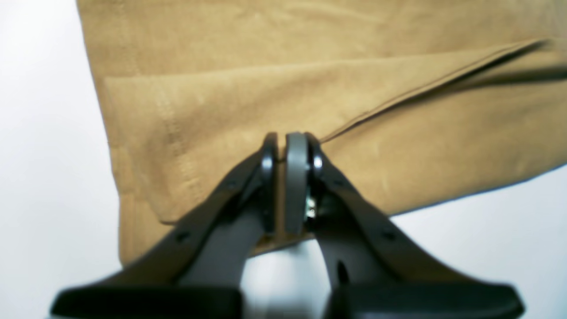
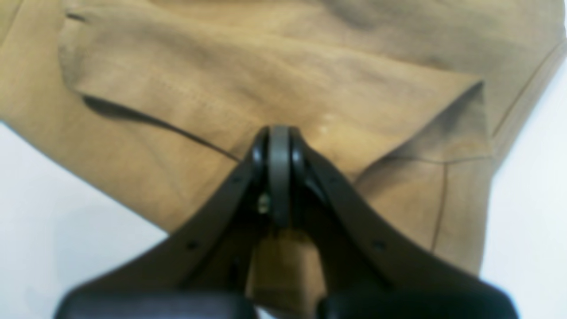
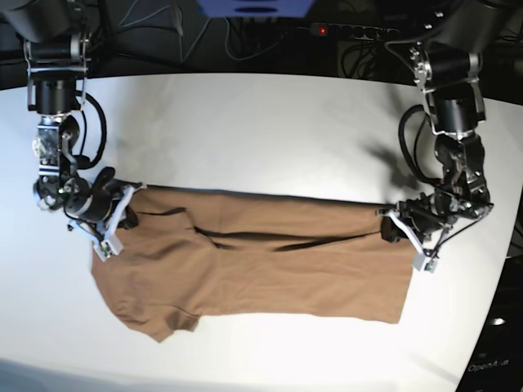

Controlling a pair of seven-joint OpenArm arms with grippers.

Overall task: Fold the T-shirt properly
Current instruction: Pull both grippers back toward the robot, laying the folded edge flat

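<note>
The tan-brown T-shirt (image 3: 270,269) lies spread across the white table (image 3: 261,131), its far edge folded over toward the middle with a dark crease along it. A short sleeve sticks out at the near left. On the right of the base view, my left gripper (image 3: 391,227) is shut on the cloth's far right corner. The left wrist view shows the jaws of the left gripper (image 1: 280,146) pinched on a folded hem of the T-shirt (image 1: 266,88). At the far left corner my right gripper (image 3: 131,208) is shut on the cloth. Close up, that right gripper (image 2: 279,137) clamps a fold of the T-shirt (image 2: 266,66).
Both arms reach down from the table's back corners. A power strip (image 3: 351,30) and loose cables run behind the far table edge. The table's curved right edge (image 3: 502,269) lies close to my left arm.
</note>
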